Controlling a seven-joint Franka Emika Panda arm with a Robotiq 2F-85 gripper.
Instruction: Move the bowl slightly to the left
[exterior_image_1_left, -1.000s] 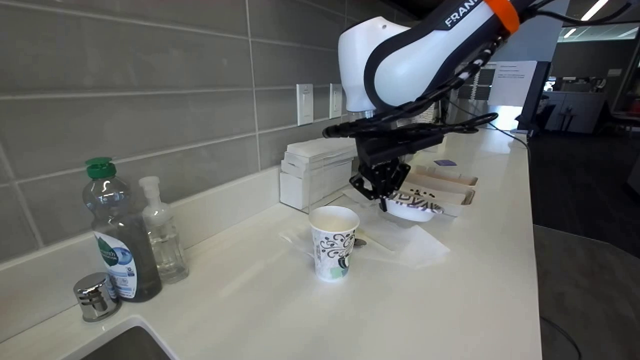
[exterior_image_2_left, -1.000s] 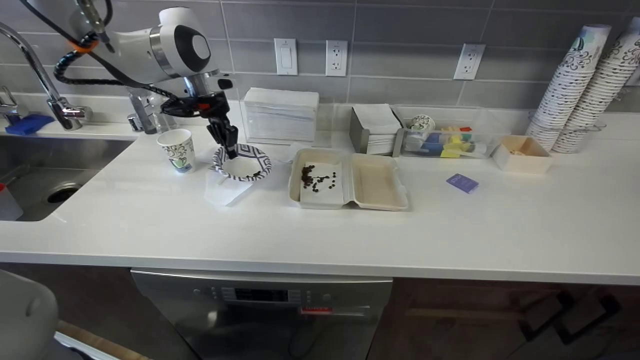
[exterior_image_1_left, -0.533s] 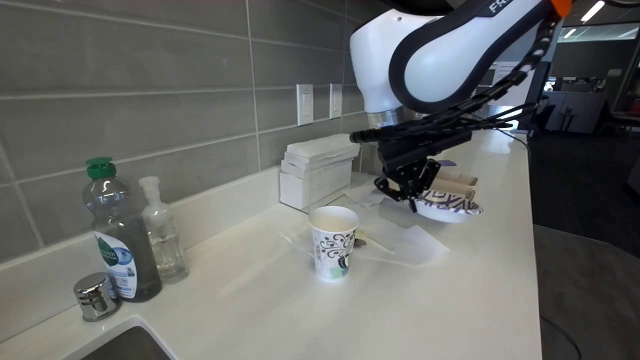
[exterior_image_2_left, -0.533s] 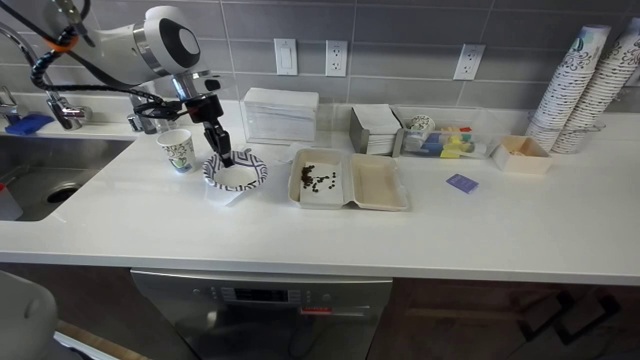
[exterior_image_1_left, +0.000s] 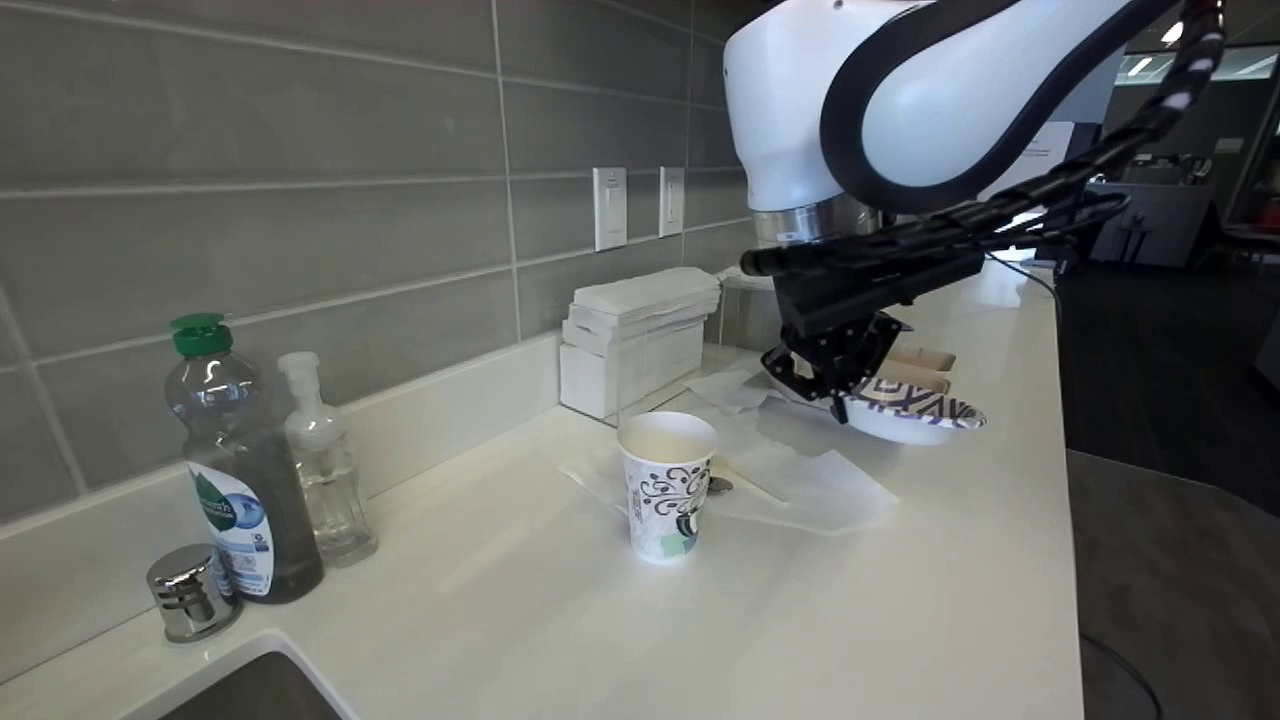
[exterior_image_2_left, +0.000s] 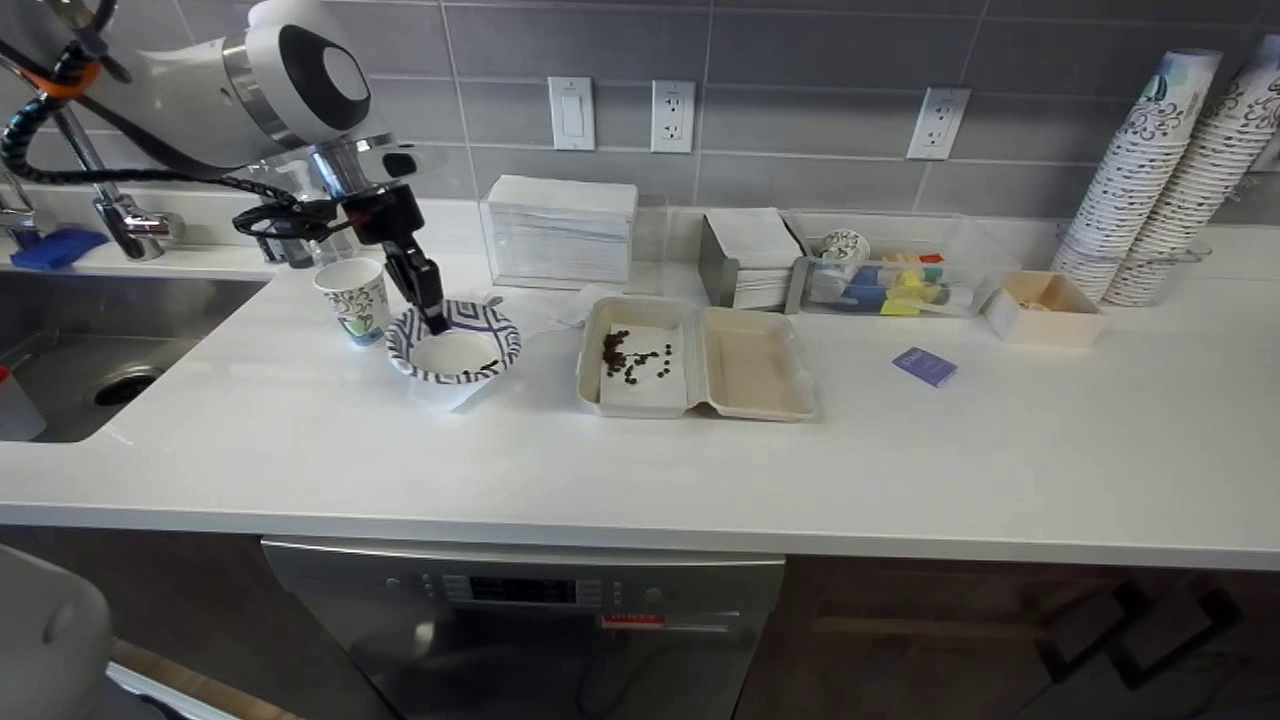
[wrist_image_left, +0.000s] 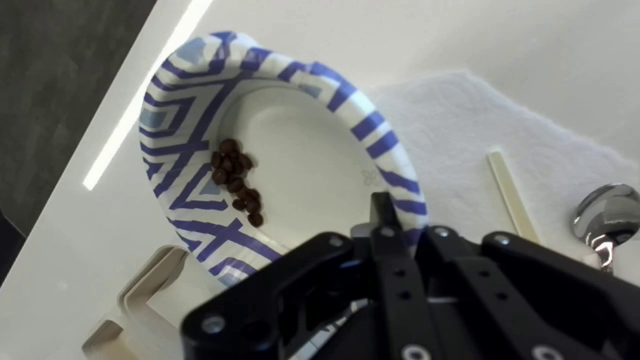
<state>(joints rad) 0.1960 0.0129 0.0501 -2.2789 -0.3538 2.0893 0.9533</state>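
The bowl, white with a dark blue patterned inside and rim, shows in both exterior views (exterior_image_1_left: 905, 428) (exterior_image_2_left: 452, 352) and fills much of the wrist view (wrist_image_left: 310, 145). Several brown beans lie in it. My gripper is shut on its rim in both exterior views (exterior_image_1_left: 840, 408) (exterior_image_2_left: 438, 325) and in the wrist view (wrist_image_left: 402, 222), one finger inside the bowl, the other outside. The bowl looks tilted and seems just above the counter, over the napkin; any contact beneath is hard to see. The taller patterned cup (exterior_image_1_left: 668, 500) (exterior_image_2_left: 357, 300) stands apart from it, upright.
A napkin (exterior_image_1_left: 840, 490) lies on the counter with a stir stick (wrist_image_left: 512, 197) and a spoon (wrist_image_left: 607, 215). An open takeout box (exterior_image_2_left: 755, 365) with beans stands beside the bowl. A napkin holder (exterior_image_2_left: 563, 235) is against the wall. The sink (exterior_image_2_left: 100, 340) is beyond the cup.
My gripper has carried the bowl left and towards the counter's front edge in the exterior view facing the wall, rightward in the along-counter view. The cup and box have not moved.
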